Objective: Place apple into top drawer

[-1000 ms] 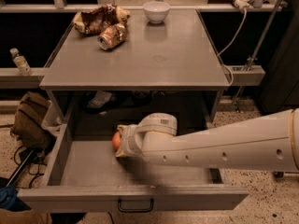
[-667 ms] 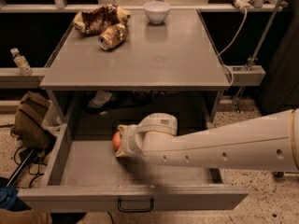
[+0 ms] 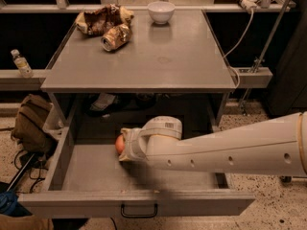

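Note:
The top drawer (image 3: 86, 171) is pulled open below the grey table, with its dark bar handle (image 3: 138, 210) on the front panel. My white arm reaches in from the right. The gripper (image 3: 125, 146) sits inside the drawer, just above its floor near the middle. The red-orange apple (image 3: 119, 144) shows at the gripper's left side, partly hidden by the wrist housing. The gripper is opening at the apple.
On the tabletop (image 3: 158, 56) stand a white bowl (image 3: 160, 11), a crushed can (image 3: 116, 36) and a crumpled bag (image 3: 100, 18). A water bottle (image 3: 21, 63) stands on the left ledge. A brown bag (image 3: 31, 123) lies on the floor at left. A cable (image 3: 240, 37) hangs at right.

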